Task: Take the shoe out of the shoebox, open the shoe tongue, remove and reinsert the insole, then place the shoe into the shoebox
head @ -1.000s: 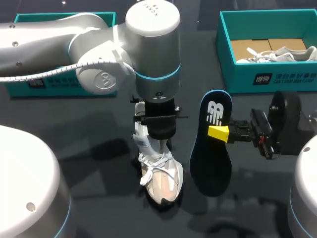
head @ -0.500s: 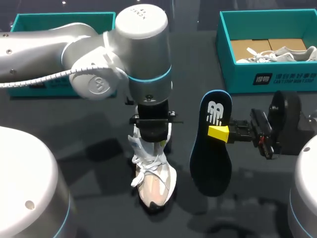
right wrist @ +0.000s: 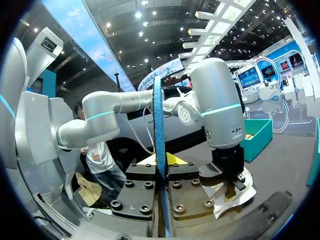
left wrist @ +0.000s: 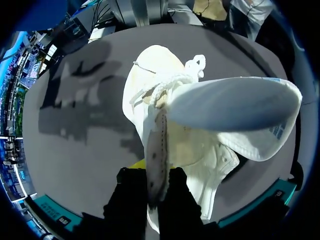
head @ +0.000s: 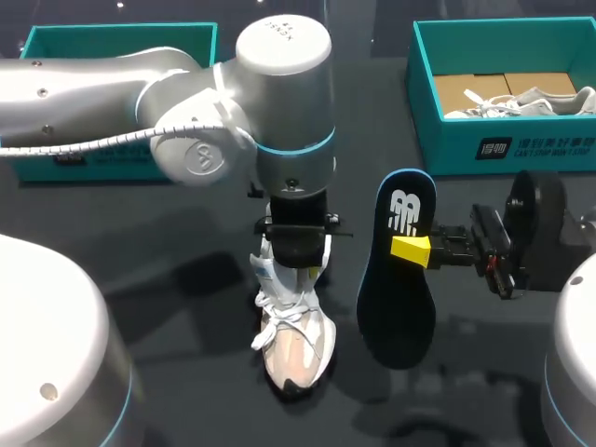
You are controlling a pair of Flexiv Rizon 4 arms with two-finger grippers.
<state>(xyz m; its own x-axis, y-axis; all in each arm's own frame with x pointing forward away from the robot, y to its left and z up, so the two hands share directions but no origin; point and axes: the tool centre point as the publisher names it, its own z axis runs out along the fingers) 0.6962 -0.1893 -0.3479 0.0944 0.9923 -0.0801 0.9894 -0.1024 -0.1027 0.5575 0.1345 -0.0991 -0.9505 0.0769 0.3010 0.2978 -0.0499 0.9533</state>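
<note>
Both pincers are gripping. The left pincer (left wrist: 156, 182) is clamping a thin perforated edge of the shoe's (head: 296, 333) upper between its fingers, from straight above. The shoe is hanging from the left pincer, toe pointing down and toward the robot, laces hanging loose, mouth gaping wide. The right pincer (head: 413, 250) is pinching the insole (head: 396, 298) near its middle from the side, holding it just beside the shoe and apart from it. Its lower end is hanging clear of the table. The shoebox (head: 503, 149) is sitting well apart at the far right, with another shoe (head: 549, 97) lying inside.

Handling, as judged:
- The shoe is looking light, with a soft, yielding upper. A hold on fabric alone is likely letting it swing or twist, so the stiffer heel collar would be the firmer place.
- The insole is looking thin but fairly stiff, staying straight beyond the fingers. The mid-length pinch is balancing both ends.
- For reinsertion, the toe end is probably needing to lead, and the foam may buckle if pushed hard.
</note>
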